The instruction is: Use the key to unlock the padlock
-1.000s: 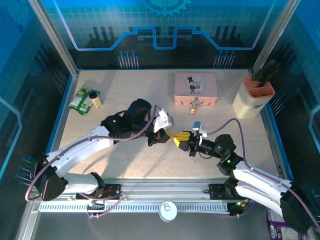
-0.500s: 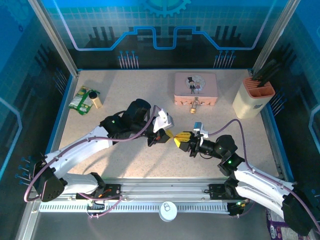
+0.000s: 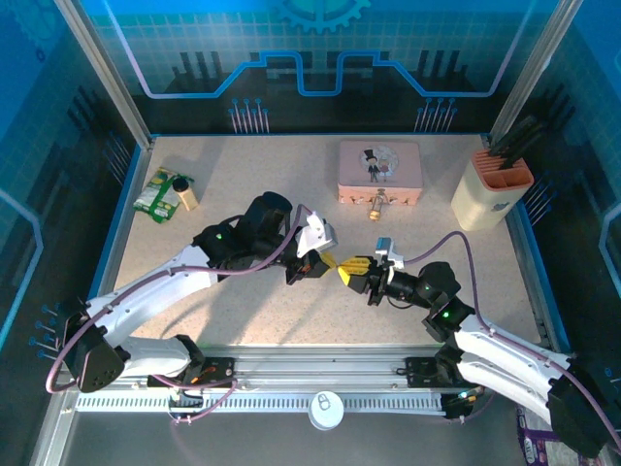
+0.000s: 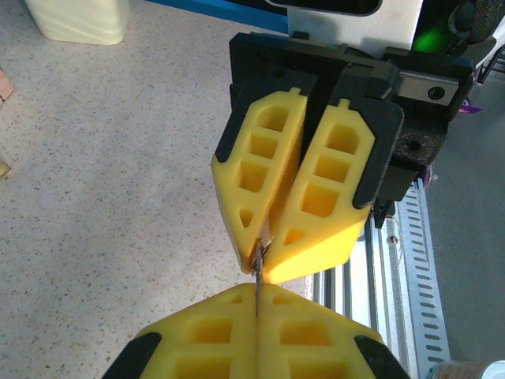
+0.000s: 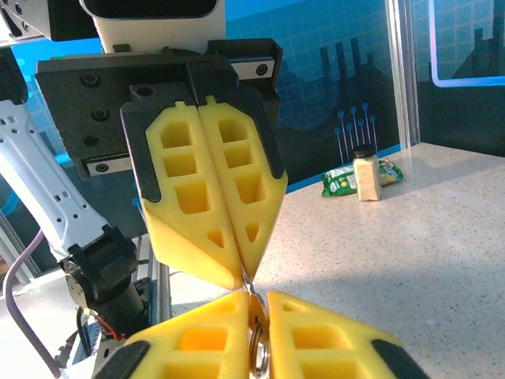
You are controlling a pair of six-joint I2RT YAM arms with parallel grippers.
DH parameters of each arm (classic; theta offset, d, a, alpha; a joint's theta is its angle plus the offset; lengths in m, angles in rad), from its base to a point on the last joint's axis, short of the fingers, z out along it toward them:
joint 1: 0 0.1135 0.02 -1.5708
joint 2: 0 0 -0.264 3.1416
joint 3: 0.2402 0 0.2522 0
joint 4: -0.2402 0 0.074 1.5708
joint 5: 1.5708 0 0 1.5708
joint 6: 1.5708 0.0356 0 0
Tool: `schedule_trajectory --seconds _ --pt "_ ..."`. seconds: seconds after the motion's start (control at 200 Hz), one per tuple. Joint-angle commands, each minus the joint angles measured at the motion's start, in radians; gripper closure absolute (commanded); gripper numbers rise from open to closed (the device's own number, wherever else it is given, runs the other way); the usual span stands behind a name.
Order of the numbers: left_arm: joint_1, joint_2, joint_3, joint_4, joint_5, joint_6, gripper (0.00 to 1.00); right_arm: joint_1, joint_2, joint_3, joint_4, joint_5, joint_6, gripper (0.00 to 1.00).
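Brass padlock [image 3: 378,201], small, lies just at the near side of the pink tin [image 3: 379,171], far centre. Thin dark key [image 4: 258,272] is mid-scene, bridging both grippers, which meet tip to tip. Left gripper [image 4: 256,294] is pinched closed on the blade. Right gripper [image 4: 261,251] is pinched closed on the ring end.

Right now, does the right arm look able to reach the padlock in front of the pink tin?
Probably yes: the padlock lies in the open, bare table between it and the right gripper. But the right jaws and the left gripper both pinch the key, so one must let go first.
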Motion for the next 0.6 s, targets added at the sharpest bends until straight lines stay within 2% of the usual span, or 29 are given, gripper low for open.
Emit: schedule_trajectory --seconds 0.0,0.185,0.33,0.445,0.595 --pt "0.008 -0.024 0.016 0.015 -0.008 0.019 1.00 0.019 -0.008 0.020 -0.001 -0.023 -0.012 0.90" --pt "0.008 -0.023 0.015 0.021 -0.009 0.019 1.00 0.023 -0.001 0.023 0.001 -0.026 -0.010 1.00" --pt "0.010 -0.020 0.010 0.039 -0.024 0.013 1.00 0.025 -0.010 0.026 -0.011 -0.009 -0.001 1.00" --pt "0.009 -0.032 -0.011 0.089 -0.066 -0.018 0.81 0.024 -0.041 0.039 -0.094 0.055 0.000 1.00" --pt "0.025 -0.080 -0.055 0.188 -0.142 -0.096 0.67 0.017 -0.130 0.072 -0.314 0.165 -0.031 1.00"
